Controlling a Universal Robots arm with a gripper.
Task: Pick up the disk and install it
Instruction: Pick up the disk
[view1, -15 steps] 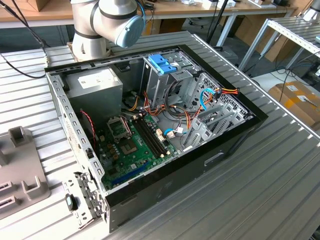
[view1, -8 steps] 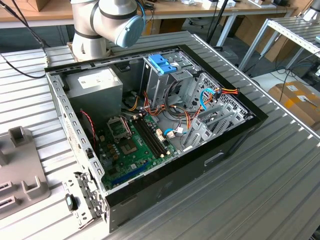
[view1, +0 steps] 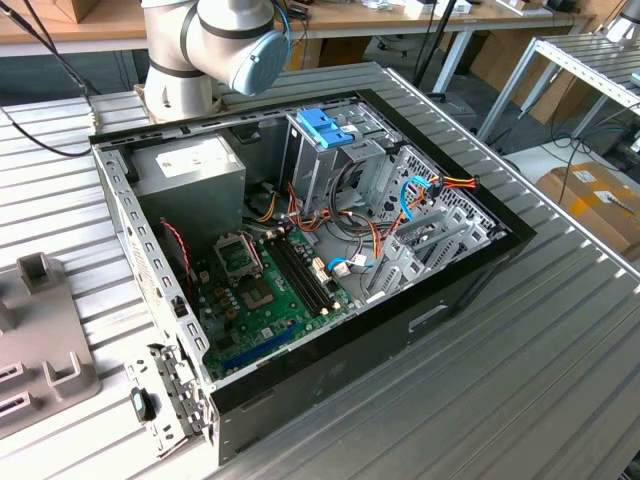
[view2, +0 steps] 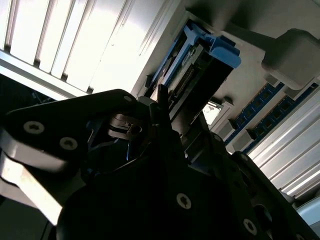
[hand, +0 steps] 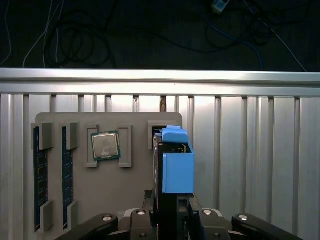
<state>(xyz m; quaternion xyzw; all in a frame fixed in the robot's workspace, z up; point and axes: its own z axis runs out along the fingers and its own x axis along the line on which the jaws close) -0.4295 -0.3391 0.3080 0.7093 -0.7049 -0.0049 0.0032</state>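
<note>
The gripper (hand: 172, 202) looks clamped on the disk (hand: 171, 148), which stands on edge at its tray (hand: 125, 192) slot beside the CPU (hand: 105, 146); a straight, upright pull should keep its rails (hand: 178, 175) from snagging.

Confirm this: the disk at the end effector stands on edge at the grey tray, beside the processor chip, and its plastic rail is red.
Wrong on the colour: the first wrist view shows that the plastic rail of the disk is blue, not red. The rest holds: it stands on edge at the end effector, at the grey tray, beside the processor chip.
</note>
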